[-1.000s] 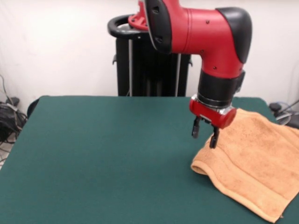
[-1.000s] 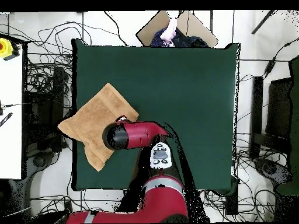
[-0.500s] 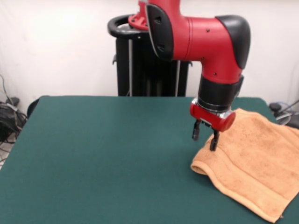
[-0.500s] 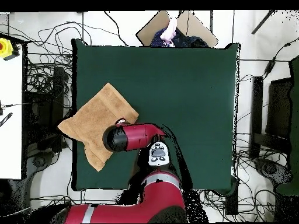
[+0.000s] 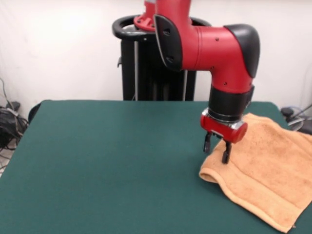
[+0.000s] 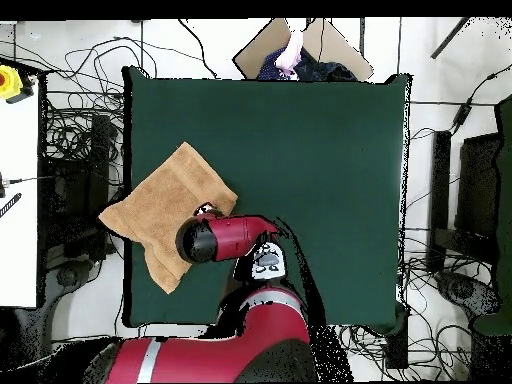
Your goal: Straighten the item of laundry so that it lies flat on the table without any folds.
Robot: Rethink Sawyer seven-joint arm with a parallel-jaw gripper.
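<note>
The peach terry towel (image 5: 270, 168) lies at the right side of the dark green table (image 5: 107, 165), with its right part hanging past the table's edge. Its left edge is doubled over into a rounded fold (image 5: 210, 174). A woven band runs along the near edge. My gripper (image 5: 217, 148) is open and empty, and hangs just above the towel's left edge, close over the fold. In the overhead view the towel (image 6: 155, 210) sits at the table's left edge (image 6: 132, 150) and overhangs it. The arm's wrist (image 6: 200, 238) covers most of the gripper and part of the towel's edge there.
The black pedestal (image 5: 151, 63) stands behind the table's far edge. Cables (image 5: 9, 124) lie on the floor at the left. In the overhead view a cardboard box with cloths in it shows past the table's far edge.
The gripper has come down and shifted a little to the right, closer to the towel's folded left edge. The towel has not moved.
</note>
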